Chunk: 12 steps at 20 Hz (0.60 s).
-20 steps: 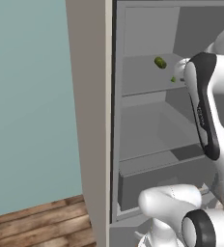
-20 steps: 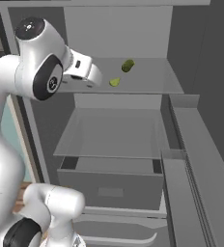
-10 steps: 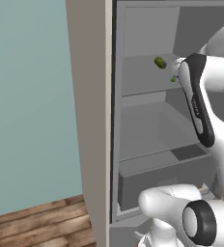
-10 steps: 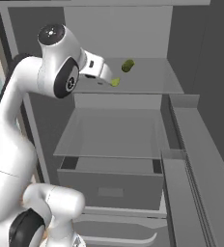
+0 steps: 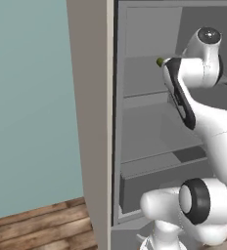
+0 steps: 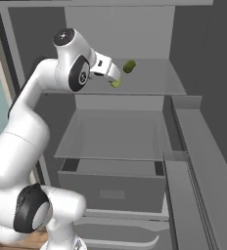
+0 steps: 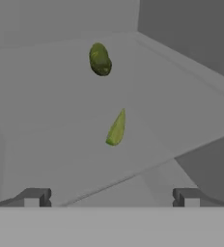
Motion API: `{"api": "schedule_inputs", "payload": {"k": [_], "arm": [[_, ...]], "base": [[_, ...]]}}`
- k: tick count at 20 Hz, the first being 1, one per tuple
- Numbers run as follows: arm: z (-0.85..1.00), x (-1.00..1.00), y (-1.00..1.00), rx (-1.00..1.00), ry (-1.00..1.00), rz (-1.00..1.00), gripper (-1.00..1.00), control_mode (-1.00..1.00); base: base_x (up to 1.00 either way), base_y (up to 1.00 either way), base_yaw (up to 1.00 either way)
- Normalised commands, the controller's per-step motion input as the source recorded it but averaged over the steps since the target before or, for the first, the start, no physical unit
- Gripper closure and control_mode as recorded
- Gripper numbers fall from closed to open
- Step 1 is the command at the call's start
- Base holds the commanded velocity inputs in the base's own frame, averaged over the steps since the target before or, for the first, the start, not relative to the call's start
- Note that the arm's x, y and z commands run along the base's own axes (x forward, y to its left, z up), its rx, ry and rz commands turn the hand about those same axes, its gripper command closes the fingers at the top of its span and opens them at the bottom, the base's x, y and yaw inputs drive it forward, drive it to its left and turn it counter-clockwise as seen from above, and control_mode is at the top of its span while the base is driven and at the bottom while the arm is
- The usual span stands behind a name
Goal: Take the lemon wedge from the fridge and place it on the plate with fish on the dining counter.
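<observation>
A: As the gripper (image 7: 111,198) looks along the upper shelf (image 6: 149,80) of the fridge (image 6: 193,117), its two dark fingertips (image 7: 34,197) stand wide apart at the near edge of the hand view, nothing between them.

B: Noted. Nearest thing beyond the tips?

A: The lemon wedge (image 7: 116,128), lying flat on that shelf, roughly centred between the fingers but ahead of them, not touching. In the right base view the wedge (image 6: 116,83) sits just off the end of the hand.

B: And behind it?

A: A darker olive-green item (image 7: 100,59), rounder, farther back on the same shelf, apart from the wedge. It also shows in the left base view (image 5: 160,62), just past the arm. Not our target.

B: Handling estimate for the wedge?

A: Judgement only: very light, small against the jaw span, likely soft-fleshed with a slick rind. It tapers to a thin point at the far end, so a pinch there would probably squirt it out. It may skate on the smooth shelf if one finger arrives first.

B: Where to take hold, then?

A: Across the thick middle, a finger on each long flank, hand lowered until the tips straddle it close to the shelf. Close gently; it looks too small to tolerate misalignment.

B: Risk from the olive item?

A: Low, I think; it lies well behind the wedge, provided the approach stops short.
</observation>
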Motion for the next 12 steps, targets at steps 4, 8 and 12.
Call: {"api": "schedule_inputs", "payload": {"k": [4,8,12], "arm": [[-0.08,0.37,-0.10,0.00,0.01,-0.21,-1.00,-1.00],[-0.26,0.15,-0.25,0.00,0.00,-0.15,-1.00,-1.00],[-0.30,0.23,-0.17,0.00,0.00,-0.05,-1.00,-1.00]], "base": [[0.00,0.00,0.00],[0.00,0.00,0.00],[0.00,0.00,0.00]]}}
